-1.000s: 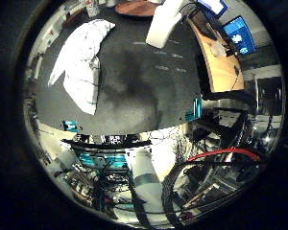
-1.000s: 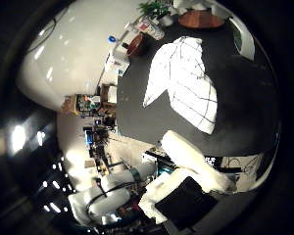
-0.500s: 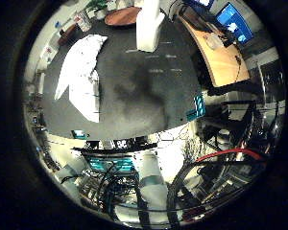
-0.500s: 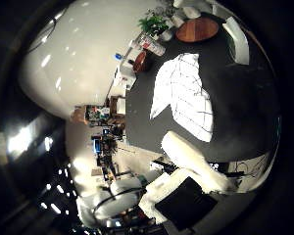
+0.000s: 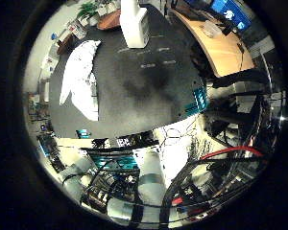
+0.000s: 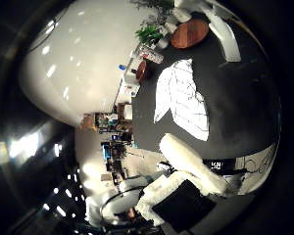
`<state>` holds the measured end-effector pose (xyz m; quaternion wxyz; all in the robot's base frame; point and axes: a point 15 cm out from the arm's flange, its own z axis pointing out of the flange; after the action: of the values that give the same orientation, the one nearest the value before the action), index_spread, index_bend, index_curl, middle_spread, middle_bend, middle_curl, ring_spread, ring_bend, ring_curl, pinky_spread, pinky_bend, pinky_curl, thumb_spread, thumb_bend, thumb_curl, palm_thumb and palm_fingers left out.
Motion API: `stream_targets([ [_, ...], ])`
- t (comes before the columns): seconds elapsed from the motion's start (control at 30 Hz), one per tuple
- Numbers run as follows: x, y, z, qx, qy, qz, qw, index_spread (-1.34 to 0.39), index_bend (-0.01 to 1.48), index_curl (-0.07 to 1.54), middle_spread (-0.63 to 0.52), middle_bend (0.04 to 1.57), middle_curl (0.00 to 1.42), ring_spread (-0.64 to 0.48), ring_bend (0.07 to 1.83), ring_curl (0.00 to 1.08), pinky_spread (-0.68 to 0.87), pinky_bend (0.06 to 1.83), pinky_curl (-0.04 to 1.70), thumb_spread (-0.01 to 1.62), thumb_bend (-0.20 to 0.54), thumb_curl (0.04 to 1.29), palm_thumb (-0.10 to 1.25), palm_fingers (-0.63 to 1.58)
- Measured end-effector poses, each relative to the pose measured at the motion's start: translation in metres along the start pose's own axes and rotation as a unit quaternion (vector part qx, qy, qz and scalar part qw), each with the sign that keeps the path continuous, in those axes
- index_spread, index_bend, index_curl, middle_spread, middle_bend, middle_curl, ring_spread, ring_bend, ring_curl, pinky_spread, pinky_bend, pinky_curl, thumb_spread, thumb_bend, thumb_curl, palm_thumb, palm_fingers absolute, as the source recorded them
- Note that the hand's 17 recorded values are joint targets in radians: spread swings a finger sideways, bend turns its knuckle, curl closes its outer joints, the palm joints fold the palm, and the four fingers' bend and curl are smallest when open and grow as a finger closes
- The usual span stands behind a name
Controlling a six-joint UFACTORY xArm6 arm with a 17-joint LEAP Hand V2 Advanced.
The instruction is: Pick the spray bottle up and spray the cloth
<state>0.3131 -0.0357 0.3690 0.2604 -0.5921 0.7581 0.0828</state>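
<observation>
**Hand Hangs High Over the Table, Bottle Not Yet Taken**

The robot's right hand [image 6: 186, 183] hangs well above a black table [image 5: 149, 91], holding nothing. The white finger [image 6: 188, 159] that reaches into the thumb-side view looks straight and relaxed rather than curled, so the hand reads as open. Below the palm, a white cloth [image 5: 79, 79] lies flat and rumpled on the table, stretched along one of its edges. A tall white form [image 5: 133, 24] stands at the table's far end, well apart from the cloth. It is most likely the spray bottle, but neither view shows a nozzle or trigger, so that cannot be confirmed. A round wooden board lies on the table at its far end, and past the table are a potted plant [image 6: 149, 34] and a curved wooden desk [image 5: 221, 50].

The step in hand appears to be the approach to the pick, with grasping and spraying both still to come. To do it well, the hand should travel toward the upright white form and descend with its fingers kept spread. The palm should face the body of the bottle, leaving one finger free for the trigger. A sideways brush could topple a tall, narrow bottle, so the fingers are best closed only once they are around it. The nozzle should end up facing the cloth.
</observation>
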Motion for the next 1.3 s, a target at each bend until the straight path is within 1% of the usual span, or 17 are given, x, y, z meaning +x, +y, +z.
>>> stream_targets([
  [0.3, 0.03, 0.008, -0.014, 0.005, 0.0, 0.008, 1.0, -0.24, 0.15, 0.26, 0.14, 0.21, 0.36, 0.19, 0.3, 0.27, 0.38, 0.35, 0.32, 1.18, -0.018, 0.29, 0.63, 0.12],
  [0.67, 0.088, -0.002, -0.02, 0.023, -0.009, 0.039, 0.999, -0.24, 0.15, 0.26, 0.14, 0.21, 0.36, 0.19, 0.32, 0.27, 0.39, 0.36, 0.32, 1.17, -0.018, 0.29, 0.62, 0.12],
  [0.93, 0.133, -0.03, -0.022, 0.035, -0.004, 0.053, 0.998, -0.24, 0.15, 0.26, 0.14, 0.22, 0.36, 0.19, 0.32, 0.26, 0.39, 0.37, 0.31, 1.18, -0.018, 0.28, 0.61, 0.12],
  [1.17, 0.17, -0.052, -0.036, 0.055, 0.01, 0.061, 0.997, -0.23, 0.15, 0.26, 0.14, 0.22, 0.36, 0.19, 0.32, 0.27, 0.39, 0.38, 0.31, 1.19, -0.022, 0.27, 0.57, 0.11],
  [1.3, 0.185, -0.063, -0.042, 0.068, -0.002, 0.072, 0.995, -0.22, 0.14, 0.25, 0.13, 0.23, 0.36, 0.19, 0.34, 0.27, 0.39, 0.39, 0.31, 1.19, -0.021, 0.27, 0.55, 0.11],
])
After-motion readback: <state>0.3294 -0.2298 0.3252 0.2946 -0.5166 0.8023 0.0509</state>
